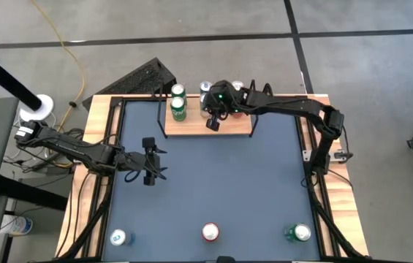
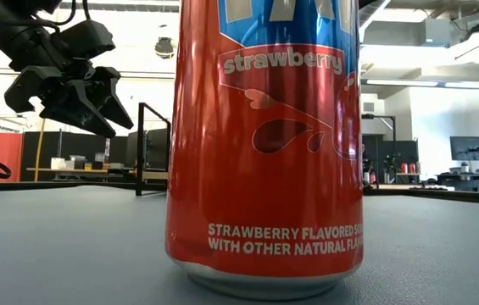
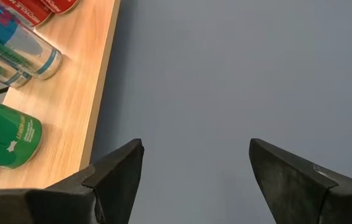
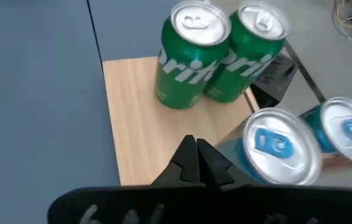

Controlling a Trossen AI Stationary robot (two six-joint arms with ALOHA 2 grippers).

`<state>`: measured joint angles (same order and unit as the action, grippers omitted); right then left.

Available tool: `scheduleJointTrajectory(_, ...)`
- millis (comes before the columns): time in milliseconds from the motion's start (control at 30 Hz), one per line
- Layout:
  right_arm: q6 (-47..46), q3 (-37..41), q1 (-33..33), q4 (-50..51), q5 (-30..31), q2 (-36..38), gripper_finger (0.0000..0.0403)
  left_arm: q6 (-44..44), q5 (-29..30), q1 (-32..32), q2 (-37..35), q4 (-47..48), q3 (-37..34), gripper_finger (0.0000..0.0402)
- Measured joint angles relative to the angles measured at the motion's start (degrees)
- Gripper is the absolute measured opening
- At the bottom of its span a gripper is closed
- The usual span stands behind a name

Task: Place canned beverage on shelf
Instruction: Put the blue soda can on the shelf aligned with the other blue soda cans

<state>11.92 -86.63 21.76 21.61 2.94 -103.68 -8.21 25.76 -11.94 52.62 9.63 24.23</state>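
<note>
Shelf: light-wood board with thin black wire end frames, standing at the far edge of my worktop, about the middle of its width.

On the shelf, left end: two green cans, upright, touching, one behind the other. In my right wrist view the same pair stand on the bare board.

On the shelf, middle to right: silver-topped blue cans, then red cans, upright, close together; how many, I cannot tell.

Right fingers: mine, pressed shut tip to tip with nothing between them, hanging over the middle of the shelf, just beside the nearest blue can. In my right wrist view the tips meet in one closed point.

Left fingers: mine, part open and empty, over the bare grey worktop on the left side, well apart from the shelf. In the low view they hang above the surface without touching it.

Near edge of the worktop, three upright cans well apart: a blue-white can on the left, a red strawberry can in the middle, a green can on the right. The red can fills the low view.
</note>
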Motion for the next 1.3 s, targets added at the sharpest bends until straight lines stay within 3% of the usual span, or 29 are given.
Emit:
scheduleJointTrajectory(267,0.3,0.0,1.0,3.4,0.0,2.2,0.0000,0.3,0.0,0.0,0.0,0.0,0.0,0.0282)
scheduleJointTrajectory(533,0.1,0.0,-2.8,16.5,0.3,10.6,0.0000,5.7,-1.4,0.0,0.0,0.0,0.2,0.0282)
scheduleJointTrajectory(700,-2.8,0.0,-10.0,22.0,3.7,14.8,0.0000,5.8,-6.1,-0.1,0.0,0.1,2.0,0.0282)
scheduleJointTrajectory(933,-4.3,0.0,-23.0,29.7,4.9,16.3,0.0000,5.9,-6.0,0.0,0.0,1.5,3.0,0.0282)
scheduleJointTrajectory(1300,-0.4,0.0,-45.4,31.5,4.6,16.3,0.0000,5.9,-6.0,0.0,0.0,1.0,3.0,0.0282)
